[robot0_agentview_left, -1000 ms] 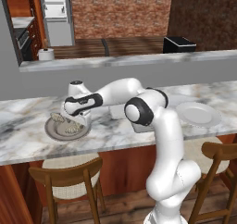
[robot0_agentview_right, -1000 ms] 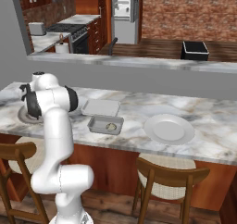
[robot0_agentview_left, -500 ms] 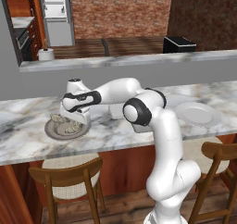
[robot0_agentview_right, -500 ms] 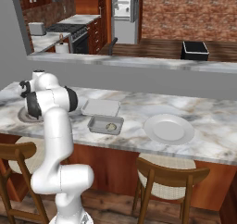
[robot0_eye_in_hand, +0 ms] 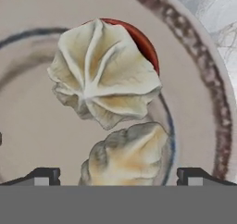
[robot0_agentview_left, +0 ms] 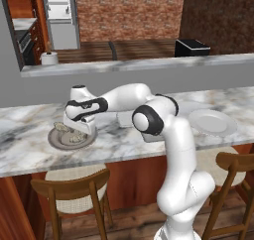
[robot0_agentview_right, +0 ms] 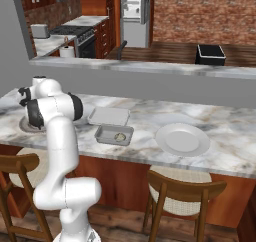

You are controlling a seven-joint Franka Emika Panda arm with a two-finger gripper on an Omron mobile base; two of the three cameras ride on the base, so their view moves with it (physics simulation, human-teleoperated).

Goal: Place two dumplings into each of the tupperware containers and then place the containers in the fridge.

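My gripper (robot0_eye_in_hand: 118, 177) is open, just above the round grey-brown plate (robot0_eye_in_hand: 203, 79), its fingertips (robot0_eye_in_hand: 41, 176) wide apart on either side of the nearer dumpling (robot0_eye_in_hand: 127, 156). A second dumpling (robot0_eye_in_hand: 104, 77) lies just beyond it. In the left base view the gripper (robot0_agentview_left: 77, 130) hangs over the plate (robot0_agentview_left: 54, 141), where dumplings (robot0_agentview_left: 62, 127) show. Two tupperware containers stand mid-counter: the far one (robot0_agentview_right: 109, 116) looks empty, the near one (robot0_agentview_right: 114, 135) holds one dumpling (robot0_agentview_right: 120, 136). The fridge (robot0_agentview_right: 134, 3) stands across the kitchen.
A large white plate (robot0_agentview_right: 182, 139) lies on the marble counter to the right of the containers. Wooden stools (robot0_agentview_left: 74, 189) stand under the counter's front edge. A raised grey ledge (robot0_agentview_left: 149, 65) runs behind the counter.
The hand has sunk slightly toward the plate of dumplings. The jaws have stayed open and nothing has been picked up.
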